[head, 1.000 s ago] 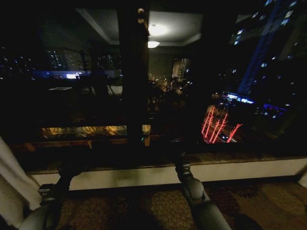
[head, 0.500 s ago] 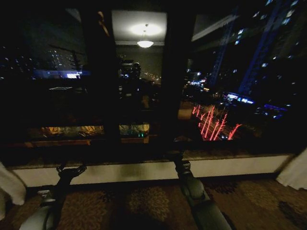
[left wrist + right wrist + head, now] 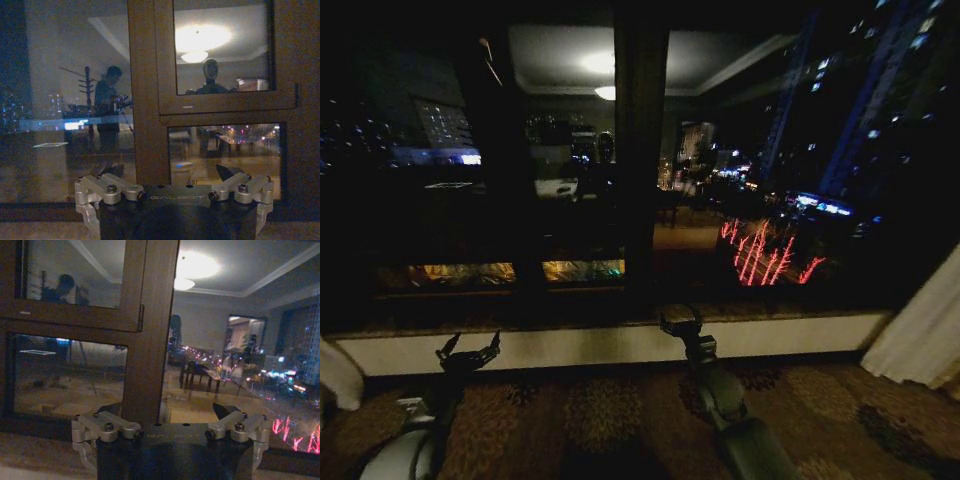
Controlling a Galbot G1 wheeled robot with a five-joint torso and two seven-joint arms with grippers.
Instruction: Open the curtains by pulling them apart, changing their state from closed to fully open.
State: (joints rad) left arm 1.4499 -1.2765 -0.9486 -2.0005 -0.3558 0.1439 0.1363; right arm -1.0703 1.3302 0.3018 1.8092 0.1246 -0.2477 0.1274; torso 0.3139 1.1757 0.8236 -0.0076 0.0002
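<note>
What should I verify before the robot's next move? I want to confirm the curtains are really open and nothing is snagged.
1. Left curtain panel bunched at the left edge of the head view, off the glass: ok.
2. Right curtain panel gathered at the right edge, off the glass: ok.
3. Window uncovered between the panels, city lights and room reflection visible: ok.
4. Left gripper open with no fabric between its fingers, low in front of the sill: ok.
5. Right gripper open and empty, near the dark window post: ok.
6. Panels drawn all the way to the window's ends: cannot tell, the ends lie beyond the picture edges.
</note>
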